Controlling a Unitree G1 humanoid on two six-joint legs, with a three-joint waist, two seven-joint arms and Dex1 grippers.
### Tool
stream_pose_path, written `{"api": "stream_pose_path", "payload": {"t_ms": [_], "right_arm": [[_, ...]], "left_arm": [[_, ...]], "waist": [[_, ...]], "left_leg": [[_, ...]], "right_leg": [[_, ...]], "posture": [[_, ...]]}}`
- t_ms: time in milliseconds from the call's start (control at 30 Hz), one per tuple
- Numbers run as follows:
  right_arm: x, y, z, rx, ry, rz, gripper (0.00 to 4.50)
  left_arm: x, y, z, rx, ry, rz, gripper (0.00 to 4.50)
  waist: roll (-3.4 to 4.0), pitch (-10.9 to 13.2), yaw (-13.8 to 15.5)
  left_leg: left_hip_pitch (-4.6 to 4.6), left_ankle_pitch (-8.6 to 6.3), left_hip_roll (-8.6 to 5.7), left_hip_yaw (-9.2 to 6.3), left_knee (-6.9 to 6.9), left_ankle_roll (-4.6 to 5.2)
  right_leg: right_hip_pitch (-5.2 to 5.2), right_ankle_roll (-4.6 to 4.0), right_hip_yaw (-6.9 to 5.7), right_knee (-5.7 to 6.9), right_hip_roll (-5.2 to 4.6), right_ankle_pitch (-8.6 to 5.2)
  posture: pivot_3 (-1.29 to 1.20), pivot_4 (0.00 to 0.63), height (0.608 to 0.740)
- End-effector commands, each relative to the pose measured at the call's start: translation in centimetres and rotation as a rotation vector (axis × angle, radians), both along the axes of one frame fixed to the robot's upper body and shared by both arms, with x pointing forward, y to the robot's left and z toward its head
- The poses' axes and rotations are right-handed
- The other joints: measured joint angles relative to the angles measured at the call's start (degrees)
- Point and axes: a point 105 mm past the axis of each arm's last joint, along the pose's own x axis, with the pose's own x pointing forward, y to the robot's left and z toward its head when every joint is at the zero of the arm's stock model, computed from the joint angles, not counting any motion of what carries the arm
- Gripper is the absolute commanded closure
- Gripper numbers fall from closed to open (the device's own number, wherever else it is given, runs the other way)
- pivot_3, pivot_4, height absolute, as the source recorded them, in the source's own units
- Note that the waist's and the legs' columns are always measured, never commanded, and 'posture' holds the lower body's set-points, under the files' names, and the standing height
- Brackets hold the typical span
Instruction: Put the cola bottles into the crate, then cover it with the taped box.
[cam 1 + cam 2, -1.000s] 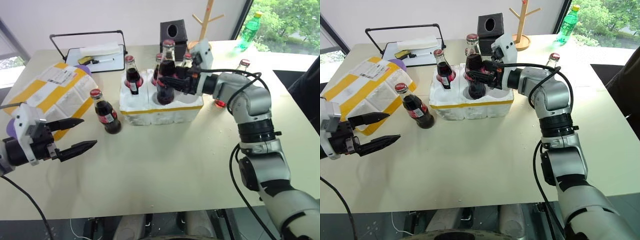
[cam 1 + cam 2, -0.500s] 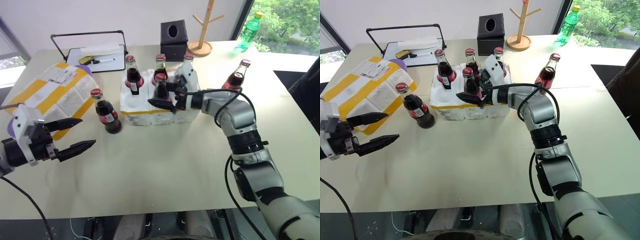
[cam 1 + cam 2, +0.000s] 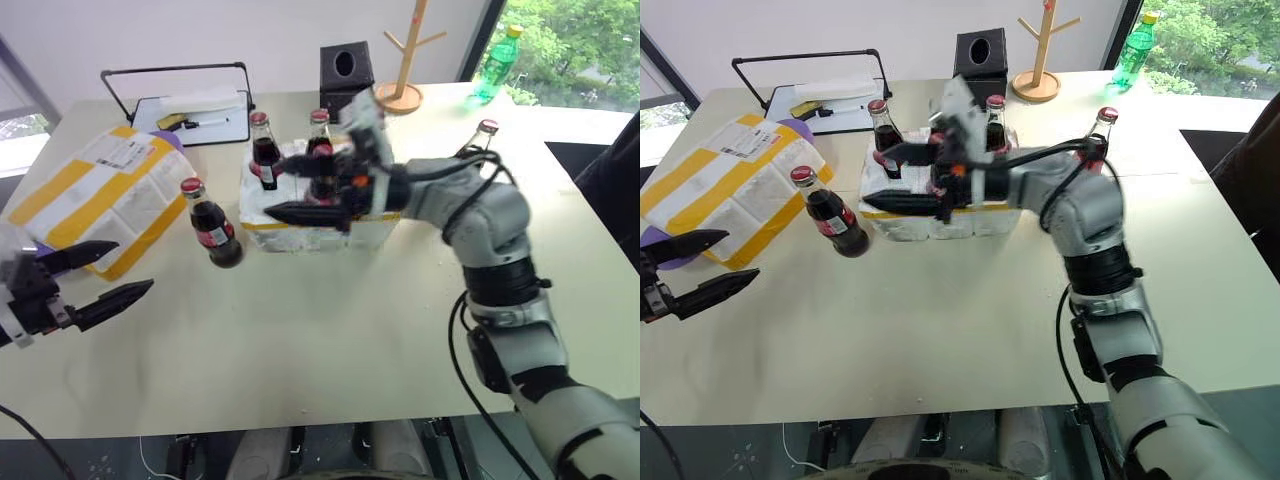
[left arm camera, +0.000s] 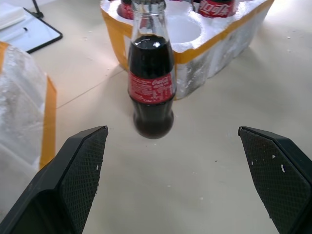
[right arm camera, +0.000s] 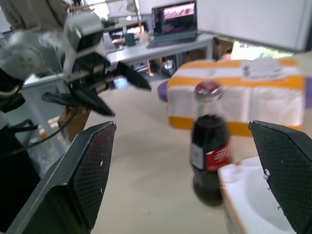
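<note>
The white crate (image 3: pixel 310 232) with a yellow band stands mid-table, and cola bottles (image 3: pixel 263 150) stand in its wells, partly hidden by my right arm. One cola bottle (image 3: pixel 210 222) stands loose on the table left of the crate. Another cola bottle (image 3: pixel 480 135) stands behind my right arm. The taped box (image 3: pixel 95 190) lies at the left. My right gripper (image 3: pixel 285 192) hangs open and empty over the crate's front left corner, pointing left. My left gripper (image 3: pixel 135 266) is open low at the left, with the loose bottle (image 4: pixel 151 83) ahead of its fingers.
A black tissue box (image 3: pixel 346 70), a wooden stand (image 3: pixel 405 60) and a green bottle (image 3: pixel 497 62) stand along the far edge. A black-framed tray (image 3: pixel 190 115) with papers sits at the back left. Bare tabletop lies in front of the crate.
My right gripper has opened, left a bottle in a front well, and swung left over the crate. My left gripper has drawn back toward the left edge.
</note>
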Motion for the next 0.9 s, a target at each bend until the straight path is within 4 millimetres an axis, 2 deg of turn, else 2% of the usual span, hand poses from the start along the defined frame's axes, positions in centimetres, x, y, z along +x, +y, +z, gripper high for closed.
{"api": "stream_pose_path", "payload": {"t_ms": [33,133,233,467,733,900], "right_arm": [[0.8,2.8,-1.8,-0.063,-0.048,-0.08,0.05],[1.4,4.8,-3.1,-0.095,-0.062,-0.147,0.05],[1.4,6.3,-3.2,-0.097,-0.068,-0.185,0.05],[2.3,6.3,-3.2,-0.108,-0.065,-0.286,0.05],[1.3,8.0,-2.1,-0.016,0.051,-0.21,0.05],[1.1,8.7,-2.5,-0.027,0.075,-0.187,0.05]], "left_arm": [[-0.2,0.8,1.1,0.025,-0.048,0.038,0.0],[-0.3,0.9,1.0,0.026,-0.046,0.041,0.0],[-0.5,0.9,0.9,0.026,-0.042,0.044,0.0],[-0.9,1.0,0.6,0.022,-0.037,0.058,0.0],[-0.7,1.1,0.6,0.017,-0.044,0.062,0.0],[-0.6,1.1,0.6,0.017,-0.049,0.064,0.0]], "waist": [[0.0,0.0,0.0],[-0.02,0.0,0.1],[-0.04,0.0,0.1],[-0.06,0.0,0.0],[-0.06,0.0,-0.1],[-0.05,0.0,-0.2]], "left_leg": [[0.0,0.0,0.0,0.0,0.0,-0.01],[0.0,0.07,-0.03,0.0,0.0,-0.18],[0.0,0.11,-0.05,0.0,0.0,-0.38],[0.0,0.1,-0.04,-0.01,-0.01,-0.43],[0.0,0.15,0.0,-0.01,-0.03,-0.36],[0.0,0.15,0.0,-0.01,-0.07,-0.39]], "right_leg": [[0.0,0.0,0.0,0.01,0.01,0.0],[-0.01,0.0,0.0,0.01,0.09,0.0],[0.0,-0.01,0.0,0.01,0.11,0.01],[-0.02,-0.01,0.02,0.01,0.17,0.01],[-0.03,-0.02,0.03,0.01,0.22,0.01],[-0.06,-0.02,0.03,0.01,0.22,0.01]], "posture": [[0.0,0.15,0.736],[0.0,0.15,0.736],[0.0,0.15,0.736],[0.0,0.15,0.736],[0.0,0.15,0.736],[0.0,0.15,0.736]]}}
